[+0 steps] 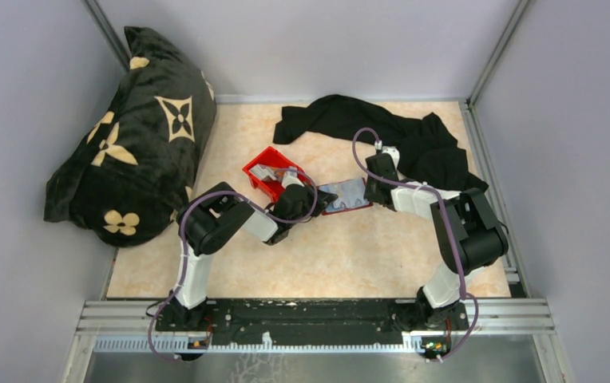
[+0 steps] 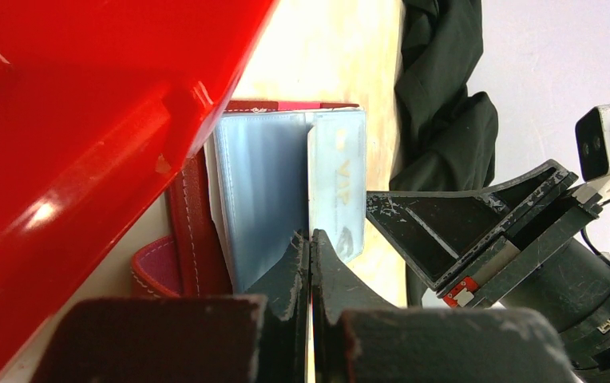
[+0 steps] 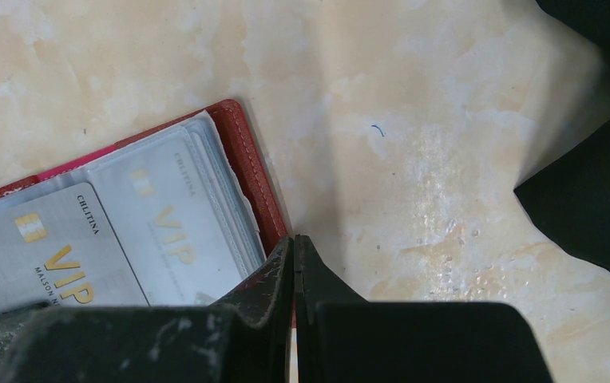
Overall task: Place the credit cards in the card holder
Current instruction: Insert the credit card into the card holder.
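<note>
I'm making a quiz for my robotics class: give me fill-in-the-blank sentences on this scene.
The holder lies ___, not folded.
Gold letters on the card spell ___.
The left claw and right claw are both ___.
The bin is coloured ___.
Missing: open; VIP; shut; red.

Red bin [image 2: 86,120], black cloth [image 1: 382,128], patterned cushion [image 1: 138,136]

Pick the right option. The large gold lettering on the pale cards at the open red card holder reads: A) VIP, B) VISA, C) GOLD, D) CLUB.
A: in the right wrist view, both credit cards lying at the open card holder carry large gold letters spelling VIP.
</note>
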Action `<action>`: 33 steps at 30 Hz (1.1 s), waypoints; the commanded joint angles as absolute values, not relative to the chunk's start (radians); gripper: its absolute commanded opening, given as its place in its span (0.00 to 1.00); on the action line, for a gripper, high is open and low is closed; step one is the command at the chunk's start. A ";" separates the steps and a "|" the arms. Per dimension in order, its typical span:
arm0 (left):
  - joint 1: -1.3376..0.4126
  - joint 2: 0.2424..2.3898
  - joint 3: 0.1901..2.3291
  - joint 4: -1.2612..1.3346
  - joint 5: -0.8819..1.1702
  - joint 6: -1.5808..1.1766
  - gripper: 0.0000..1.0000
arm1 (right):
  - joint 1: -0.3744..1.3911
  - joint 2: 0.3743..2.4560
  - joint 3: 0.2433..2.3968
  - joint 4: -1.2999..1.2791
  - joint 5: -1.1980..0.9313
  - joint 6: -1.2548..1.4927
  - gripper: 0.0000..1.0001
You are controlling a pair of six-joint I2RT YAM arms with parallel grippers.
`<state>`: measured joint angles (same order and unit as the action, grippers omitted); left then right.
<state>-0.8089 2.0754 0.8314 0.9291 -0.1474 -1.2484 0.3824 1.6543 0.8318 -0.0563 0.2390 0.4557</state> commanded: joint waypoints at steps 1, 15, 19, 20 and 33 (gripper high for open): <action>-0.796 2.062 0.807 0.930 -0.170 -1.231 0.00 | 0.408 1.722 0.790 -0.127 0.160 0.464 0.00; -0.792 2.073 0.817 0.924 -0.161 -1.226 0.00 | 0.409 1.726 0.795 -0.131 0.162 0.461 0.00; -0.792 2.075 0.829 0.918 -0.158 -1.214 0.00 | 0.409 1.726 0.799 -0.132 0.161 0.460 0.00; -0.792 2.076 0.834 0.914 -0.156 -1.207 0.00 | 0.408 1.727 0.799 -0.132 0.162 0.460 0.00; -0.792 2.109 0.885 0.910 -0.097 -1.155 0.00 | 0.409 1.725 0.804 -0.135 0.160 0.453 0.00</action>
<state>-0.7944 2.0789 0.8562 0.9157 -0.1253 -1.1873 0.3824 1.6562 0.8322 -0.0555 0.2390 0.4534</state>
